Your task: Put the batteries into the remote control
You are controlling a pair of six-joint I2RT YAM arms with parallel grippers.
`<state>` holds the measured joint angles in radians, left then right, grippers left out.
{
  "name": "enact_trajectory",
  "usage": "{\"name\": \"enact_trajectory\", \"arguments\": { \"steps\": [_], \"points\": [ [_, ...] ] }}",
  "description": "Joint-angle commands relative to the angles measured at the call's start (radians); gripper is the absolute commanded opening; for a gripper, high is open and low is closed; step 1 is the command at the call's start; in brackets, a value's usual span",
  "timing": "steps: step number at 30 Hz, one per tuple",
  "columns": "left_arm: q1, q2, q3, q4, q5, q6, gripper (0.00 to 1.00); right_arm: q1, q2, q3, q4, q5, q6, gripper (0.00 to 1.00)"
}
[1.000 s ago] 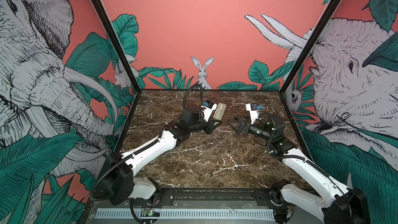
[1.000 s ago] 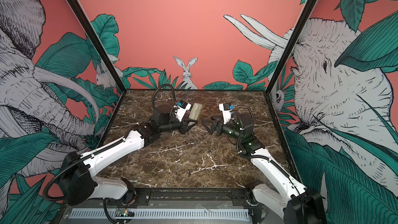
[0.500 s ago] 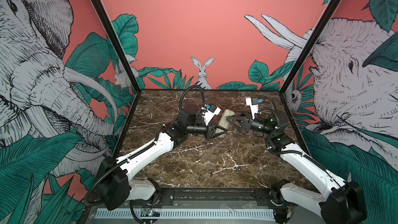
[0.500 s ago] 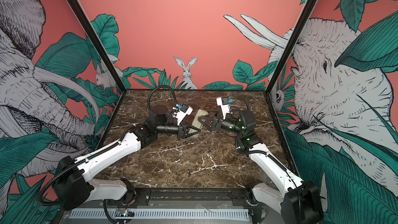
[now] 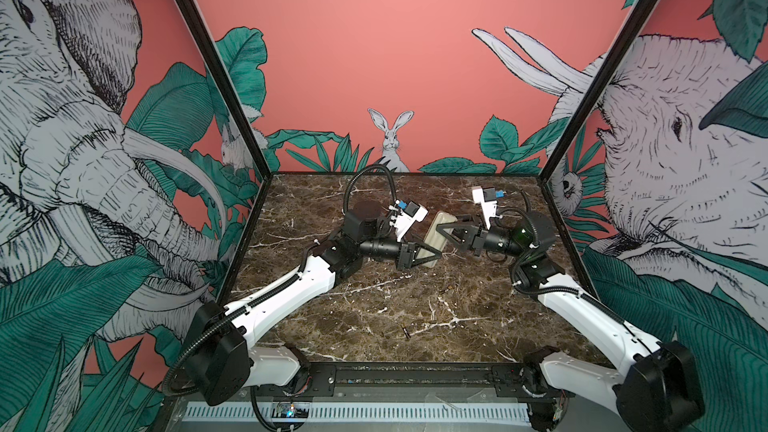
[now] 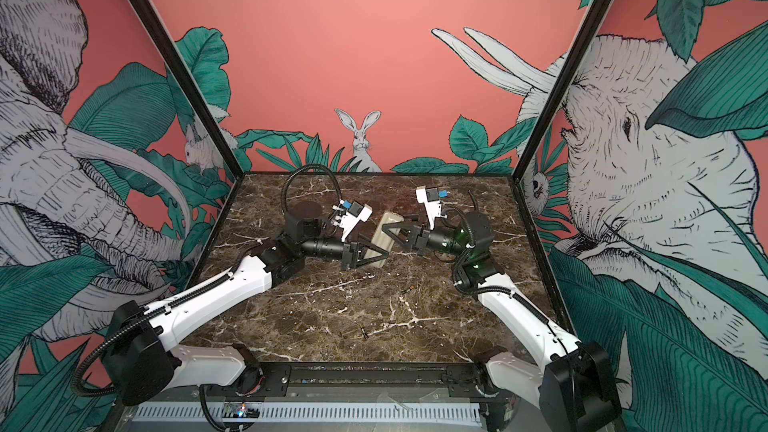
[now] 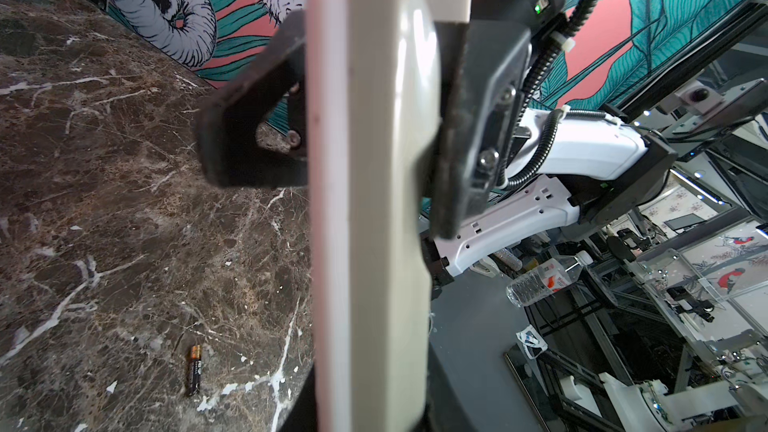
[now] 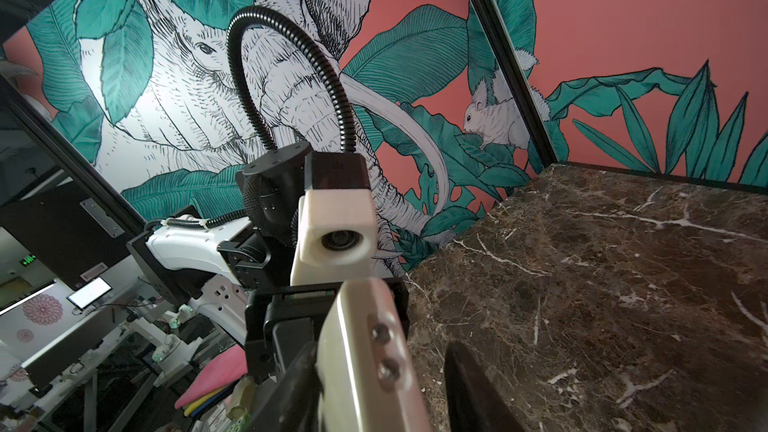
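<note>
Both hands have come closer together since a second ago. The right hand [image 5: 444,233], then spread wide and clear of the load, now straddles the remote control [image 5: 434,238]. On the worktop [image 5: 332,326], one battery [image 5: 405,332] lies loose toward the front edge. A second battery [image 5: 445,289] lies further in, near the raised arms and well apart from the first. Beyond these, the left hand [image 5: 429,254] is clamped on the lower end of the remote control, which is held off the worktop and tilted, its grey-beige back showing in both top views. The right hand sits at the upper, farther end. In the left wrist view its fingers [image 7: 249,126] lie against the white face on one side and the beige back on the other. The right wrist view shows a gap of worktop beside one finger. Whether this hand has actually gripped cannot be told.
</note>
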<state>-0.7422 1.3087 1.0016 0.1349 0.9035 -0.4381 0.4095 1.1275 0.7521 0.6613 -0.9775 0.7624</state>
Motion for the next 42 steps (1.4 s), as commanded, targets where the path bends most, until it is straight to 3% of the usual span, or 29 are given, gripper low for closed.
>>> {"name": "enact_trajectory", "arguments": {
  "steps": [1,10,12,17,21,23,26,33,37,42],
  "points": [
    [0.007,-0.020,0.002,0.038,0.035,-0.003,0.08,-0.005,0.007,0.004,0.085,-0.018,0.011,0.38],
    [0.008,-0.004,0.009,0.040,0.039,-0.001,0.08,-0.005,0.017,0.006,0.093,-0.027,0.011,0.16],
    [0.008,-0.003,0.012,0.040,0.041,-0.001,0.12,-0.005,0.018,0.007,0.091,-0.029,0.008,0.12],
    [0.009,-0.007,0.018,0.007,0.025,0.020,0.45,-0.005,0.018,0.021,0.021,-0.033,-0.033,0.05],
    [0.007,-0.035,0.033,-0.130,-0.055,0.110,0.74,-0.005,0.009,0.068,-0.179,-0.033,-0.133,0.00],
    [0.008,-0.055,0.044,-0.215,-0.125,0.164,0.83,-0.006,0.008,0.091,-0.275,-0.019,-0.183,0.00],
    [0.008,-0.081,0.066,-0.352,-0.254,0.255,0.86,-0.008,0.021,0.113,-0.344,-0.006,-0.200,0.00],
    [-0.033,-0.216,0.006,-0.475,-0.545,0.485,0.86,-0.034,0.080,0.104,-0.273,-0.078,-0.020,0.00],
    [-0.133,-0.288,-0.015,-0.485,-0.699,0.645,0.87,-0.038,0.069,0.110,-0.369,-0.119,-0.064,0.00],
    [-0.221,-0.274,-0.004,-0.499,-0.858,0.829,0.86,-0.039,0.112,0.119,-0.450,-0.164,-0.121,0.00]
  ]
}}
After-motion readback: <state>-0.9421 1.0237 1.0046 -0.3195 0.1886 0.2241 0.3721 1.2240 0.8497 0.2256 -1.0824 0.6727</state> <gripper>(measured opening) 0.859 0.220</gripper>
